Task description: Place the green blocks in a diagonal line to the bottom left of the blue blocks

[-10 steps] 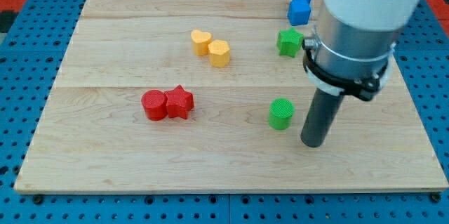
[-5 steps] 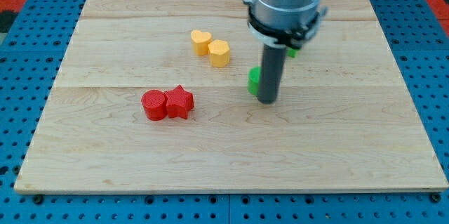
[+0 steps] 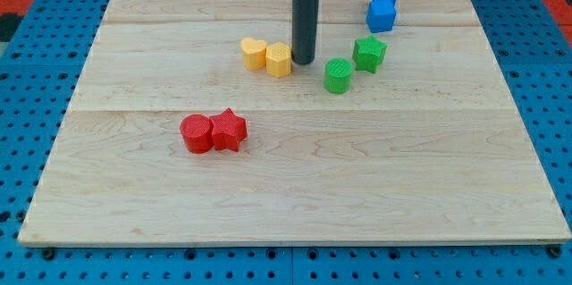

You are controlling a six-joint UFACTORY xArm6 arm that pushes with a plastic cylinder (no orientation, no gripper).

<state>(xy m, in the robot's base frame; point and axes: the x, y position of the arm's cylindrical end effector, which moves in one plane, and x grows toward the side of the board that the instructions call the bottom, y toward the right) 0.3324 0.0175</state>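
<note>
Hazard: my tip (image 3: 304,61) touches yellow block (image 3: 279,59); green cylinder (image 3: 338,77) just right. Pincer absent, state untellable. Drift left would shove yellow.

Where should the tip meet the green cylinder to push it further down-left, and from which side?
No gripping here, only pushing. I'd bring my tip round to the green cylinder and press its upper-right side wall, in the narrow gap toward the green star. The round wall may slip aside, so aim centrally.

Robot lab bench — wooden board (image 3: 134,187) on blue pegboard (image 3: 27,124)
</note>
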